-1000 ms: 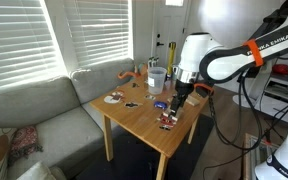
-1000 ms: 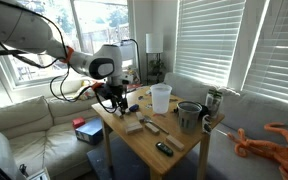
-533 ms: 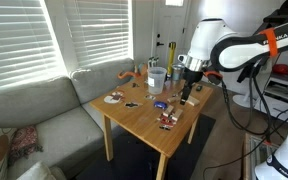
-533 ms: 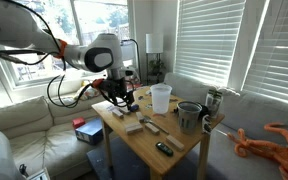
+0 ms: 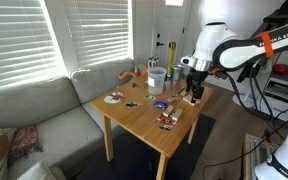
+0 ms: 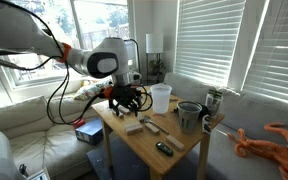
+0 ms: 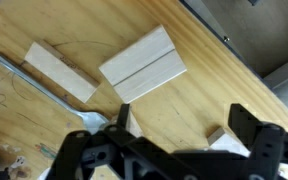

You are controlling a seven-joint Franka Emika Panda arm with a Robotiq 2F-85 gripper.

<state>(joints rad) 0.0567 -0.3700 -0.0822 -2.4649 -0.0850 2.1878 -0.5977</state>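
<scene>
over the last second the arm has lifted and swung along the light wooden table [image 5: 144,125] toward its far end. in an exterior view the black gripper [image 5: 193,93] now hangs above the tabletop rather than low among the small items near the middle. its jaws are spread as wide as they go, with nothing between them, and that has not changed through the move.

in the wrist view the gripper [image 7: 184,130] looks down on bare wood. two pale rectangular wooden blocks [image 7: 144,63], side by side, lie flat just ahead of the fingertips and apart from them. a third pale wooden block [image 7: 61,70] lies near them to one side, not touching, and a thin silvery metal rod [image 7: 29,75] runs beside that one. a small pale wooden piece [image 7: 216,133] sits close by one finger — whether it touches cannot be told.

so the shift has brought the empty claw over the blocks, with nothing gripped. a clear plastic cup [image 6: 160,98] stands on the table near the arm, untouched.
</scene>
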